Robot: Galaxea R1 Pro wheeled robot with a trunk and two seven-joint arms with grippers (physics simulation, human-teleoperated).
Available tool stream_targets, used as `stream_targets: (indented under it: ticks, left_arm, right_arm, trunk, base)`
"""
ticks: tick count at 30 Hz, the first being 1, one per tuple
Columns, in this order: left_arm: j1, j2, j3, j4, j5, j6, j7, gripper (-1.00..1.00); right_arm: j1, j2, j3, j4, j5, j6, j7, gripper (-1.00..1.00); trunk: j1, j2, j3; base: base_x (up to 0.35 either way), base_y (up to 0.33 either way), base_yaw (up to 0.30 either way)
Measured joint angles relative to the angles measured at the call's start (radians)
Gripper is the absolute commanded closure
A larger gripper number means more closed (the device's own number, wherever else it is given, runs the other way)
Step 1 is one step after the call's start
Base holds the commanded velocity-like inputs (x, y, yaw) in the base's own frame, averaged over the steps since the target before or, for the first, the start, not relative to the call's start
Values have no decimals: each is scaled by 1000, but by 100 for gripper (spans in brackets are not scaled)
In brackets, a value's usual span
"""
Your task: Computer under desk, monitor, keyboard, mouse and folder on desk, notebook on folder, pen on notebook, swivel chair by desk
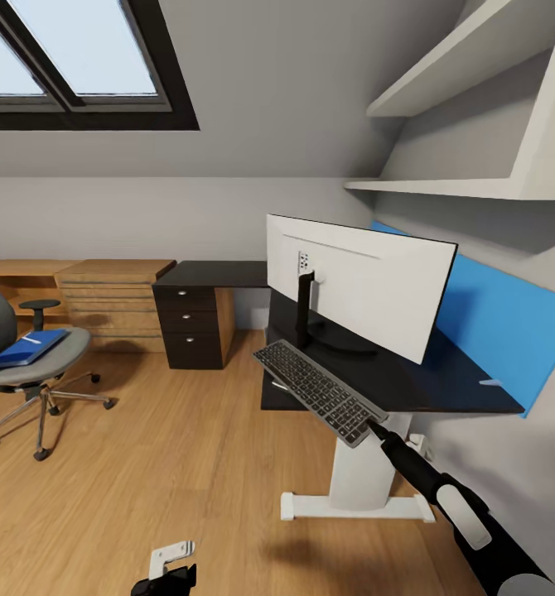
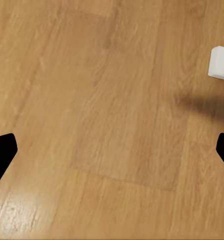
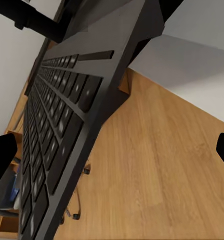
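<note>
— Above desk [image 1: 468, 389] edge, beside monitor [image 1: 369, 290]: keyboard [image 1: 320, 391], tilted, one end between right gripper's open fingers.
— And left gripper [image 1: 174, 571]?
— Low over floor [image 2: 112, 120], spread wide, holding nothing. Folder [image 1: 27, 348] on chair [image 1: 29, 364].

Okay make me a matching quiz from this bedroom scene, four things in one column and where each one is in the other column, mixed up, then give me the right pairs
Things:
1. keyboard
2. folder
3. monitor
4. left gripper

Places:
A. lying on the swivel chair seat
B. standing on the desk, white back toward the camera
C. tilted at the desk's front edge, by the open right gripper
D. over bare wooden floor

Pairs: 1-C, 2-A, 3-B, 4-D
</note>
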Motion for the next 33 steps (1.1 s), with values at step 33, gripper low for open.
stream_targets:
  ticks: [33]
  left_arm:
    - [0, -4, -1, 4, 1, -1, -3, -100]
  right_arm:
    - [0, -3, -2, 14, 0, 4, 4, -100]
  trunk:
    - [0, 0, 0]
  base:
    - [8, 29, 0]
